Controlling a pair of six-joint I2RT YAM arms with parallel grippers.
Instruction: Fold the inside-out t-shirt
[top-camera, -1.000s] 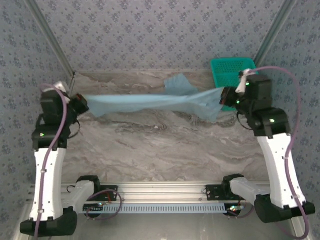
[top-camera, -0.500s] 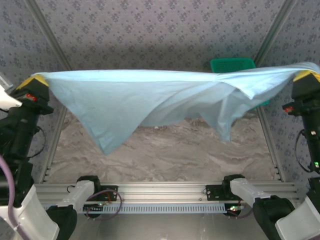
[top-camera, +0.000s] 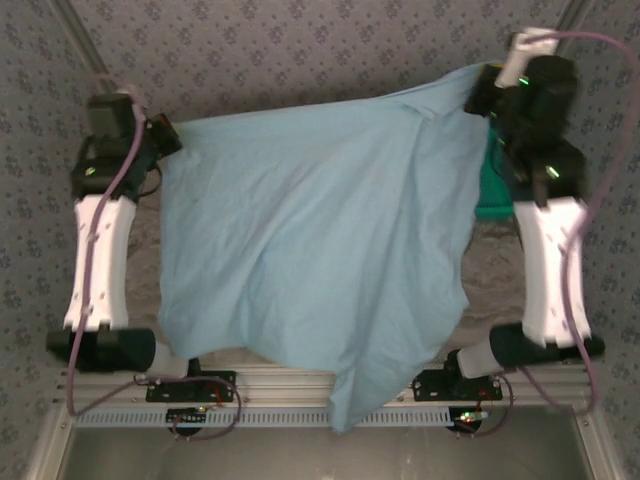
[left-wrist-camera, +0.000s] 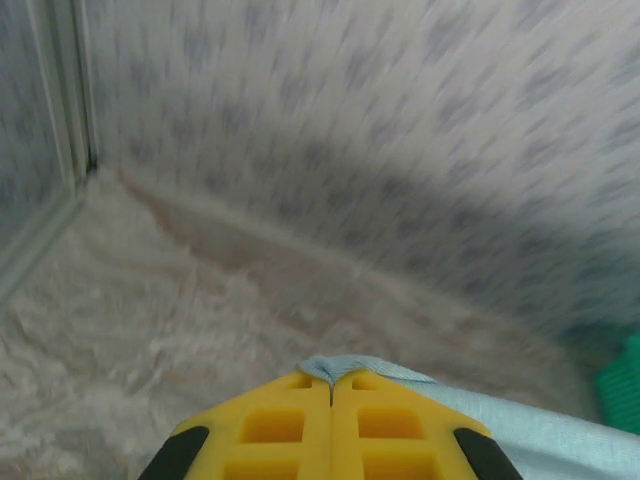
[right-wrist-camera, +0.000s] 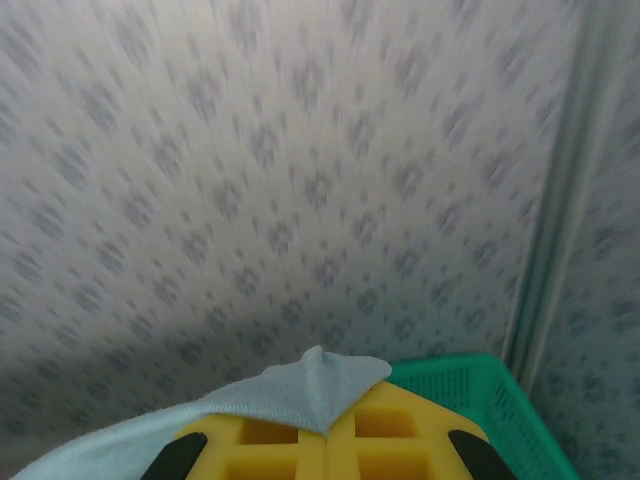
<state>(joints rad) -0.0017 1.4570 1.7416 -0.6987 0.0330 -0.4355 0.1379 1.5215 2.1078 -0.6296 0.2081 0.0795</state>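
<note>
The light-blue t-shirt (top-camera: 320, 240) hangs spread wide between both arms, its plain side up, draping down over the near rail. My left gripper (top-camera: 168, 133) is shut on its upper left corner; a small fold of the t-shirt (left-wrist-camera: 345, 368) pokes out between the closed yellow fingers (left-wrist-camera: 300, 420) around my left gripper (left-wrist-camera: 331, 383). My right gripper (top-camera: 482, 92) is shut on the upper right corner, where the t-shirt (right-wrist-camera: 300, 395) bunches over the yellow fingers (right-wrist-camera: 395, 430) of my right gripper (right-wrist-camera: 328, 432). No lettering shows.
A teal mesh basket (top-camera: 492, 195) sits at the back right, mostly hidden behind the shirt and right arm; its rim shows as the basket (right-wrist-camera: 480, 395) just beyond the right fingers. Patterned walls enclose the marble table (left-wrist-camera: 120, 320). An aluminium rail (top-camera: 260, 385) runs along the near edge.
Both arms have swung the shirt from a stretched band well above the table to a wide sheet held high toward the back wall; the cloth has opened out and now hangs over the front rail.
</note>
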